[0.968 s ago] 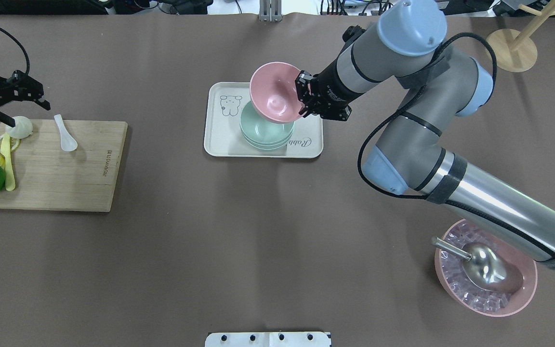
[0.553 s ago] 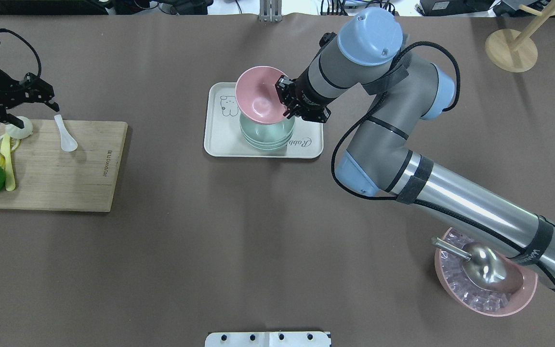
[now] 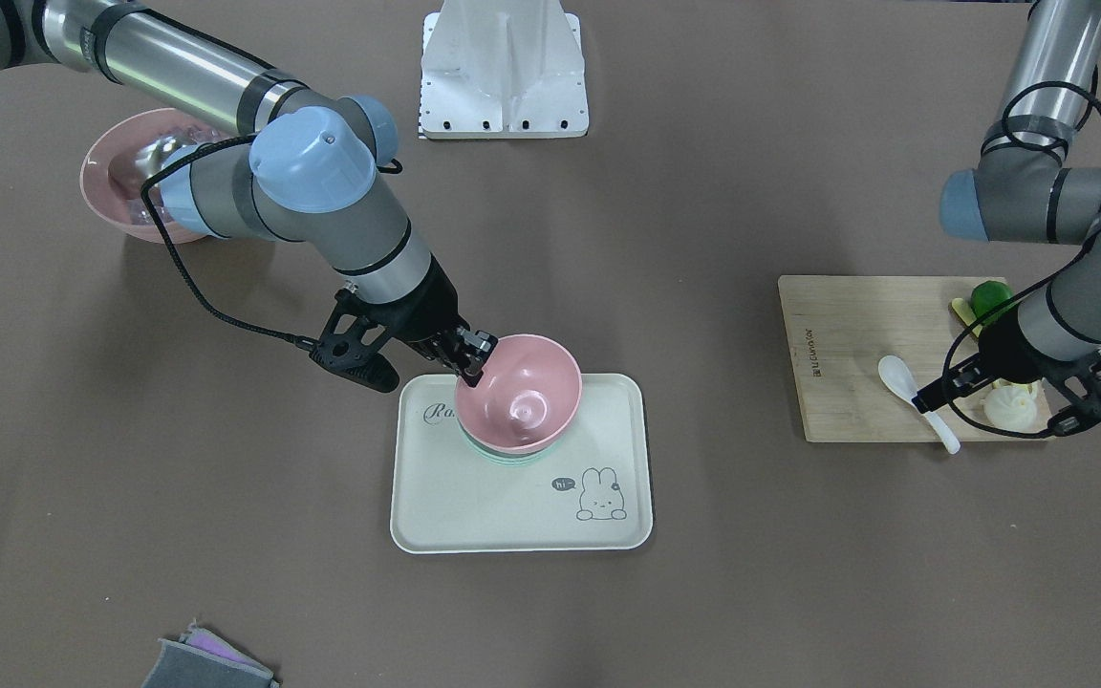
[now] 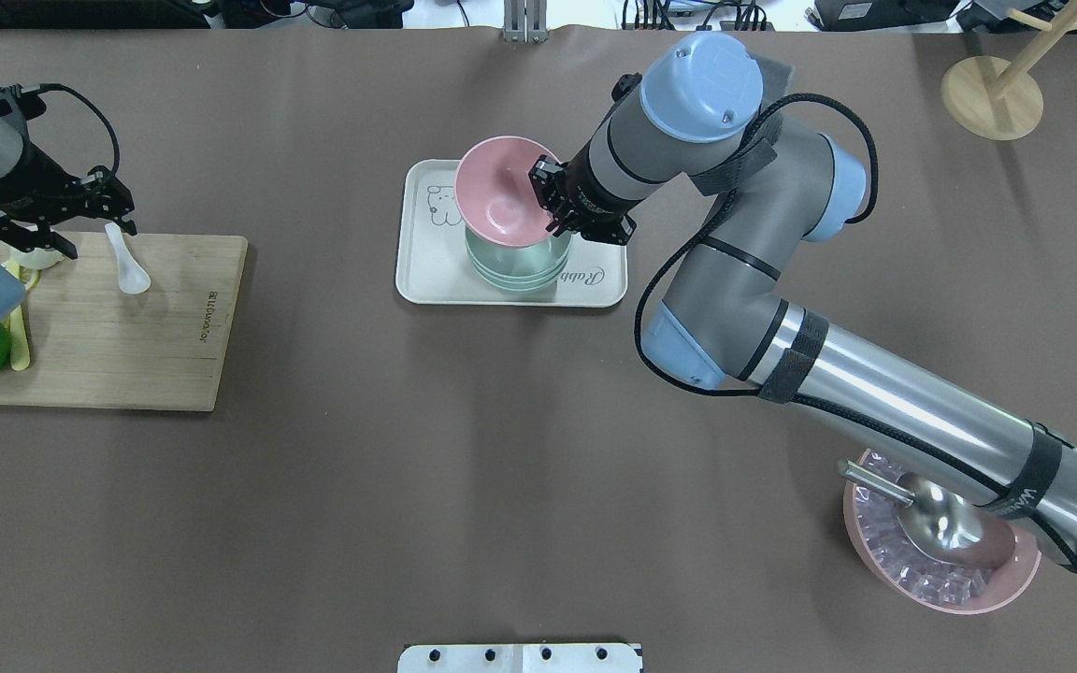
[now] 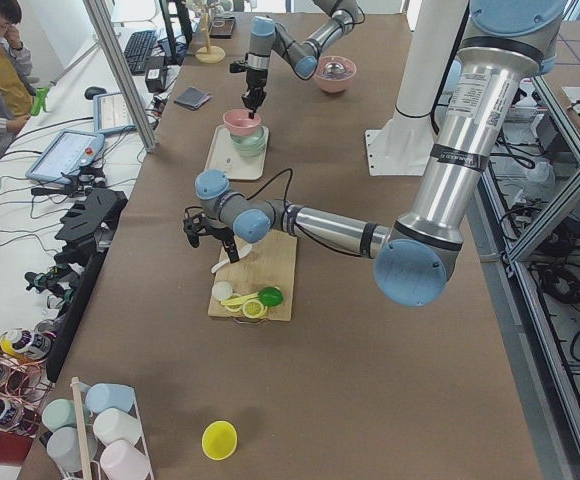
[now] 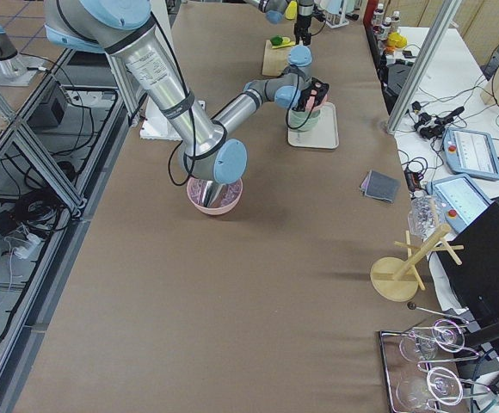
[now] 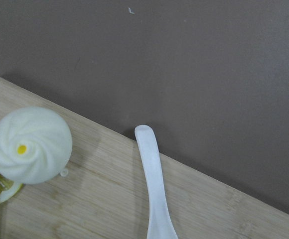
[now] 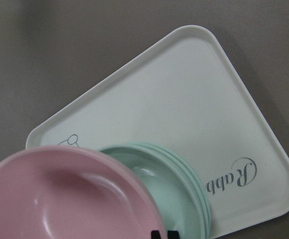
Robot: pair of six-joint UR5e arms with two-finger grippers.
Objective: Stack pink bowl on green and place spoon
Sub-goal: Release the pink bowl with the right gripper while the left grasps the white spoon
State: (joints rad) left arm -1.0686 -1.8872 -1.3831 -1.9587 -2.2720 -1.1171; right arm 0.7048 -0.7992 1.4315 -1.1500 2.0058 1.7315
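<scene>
Bun (image 4: 41,256) just beside spoon (image 4: 126,260) handle.

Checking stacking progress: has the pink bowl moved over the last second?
Yes. In the overhead view the pink bowl, held by the right end effector, has shifted left across the tray, now sitting more squarely above the green bowls.

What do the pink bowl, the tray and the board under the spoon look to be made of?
Pink bowl: probably melamine or plastic, smooth with soft glare. Tray: likely matte plastic or bamboo fibre, cream, with a printed bunny. Board: wood or bamboo, visible grain. Spoon: translucent white, glossy, probably plastic.
</scene>
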